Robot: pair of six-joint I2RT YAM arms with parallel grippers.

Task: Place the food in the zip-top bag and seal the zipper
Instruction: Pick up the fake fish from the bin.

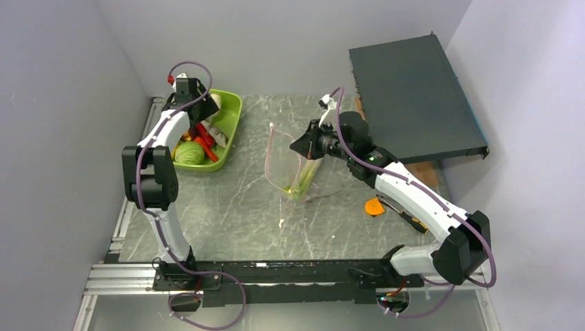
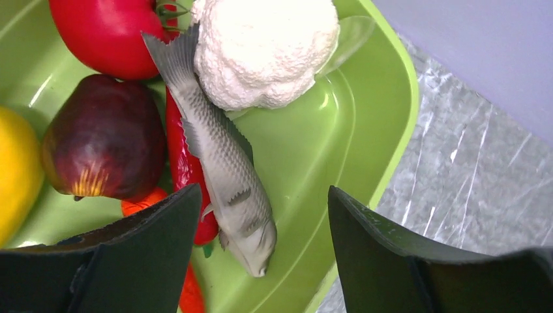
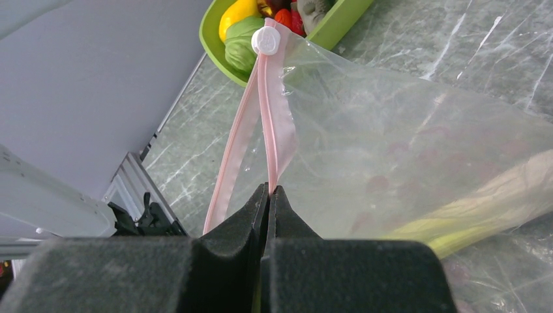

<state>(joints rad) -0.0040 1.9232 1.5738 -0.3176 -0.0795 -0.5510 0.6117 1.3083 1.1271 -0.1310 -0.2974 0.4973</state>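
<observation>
Food is split between 2 places. Pale green celery stalks (image 1: pixel 304 181) lie inside the zip-top bag (image 1: pixel 283 162), which stands upright near the middle of the table (image 1: pixel 234 207) with its mouth lifted. The rest sits in the lime-green tray (image 1: pixel 232 117) at the far left. There are a white cauliflower (image 2: pixel 264 49), a red tomato (image 2: pixel 104 32), a dark purple vegetable (image 2: pixel 104 147), a yellow piece (image 2: pixel 13 176) and a red chili (image 2: pixel 182 169). A grey toy fish (image 2: pixel 228 176) lies slantwise over the chili, its tail up between the tomato and the cauliflower. A green cabbage (image 3: pixel 240 45) shows at the tray's edge in the right wrist view.

The zipper (image 3: pixel 274 130) is pale pink. Its 2 strips meet at a white slider (image 3: pixel 266 40) at the far end and part toward the near end, so the mouth is unsealed there. The right gripper (image 3: pixel 269 195) is pinched tight on 1 strip and holds the bag up by it, while the other strip hangs free just beside the jaws.

The left gripper (image 2: pixel 261 218) hangs over the tray with its jaws spread wide and holds nothing. The fish's head lies between its 2 fingers, and I cannot tell whether either finger touches it.

An orange disc (image 1: pixel 374 206) lies on the table to the right of the bag, just beside the right arm. A dark flat panel (image 1: pixel 414 96) leans in the far right corner.
</observation>
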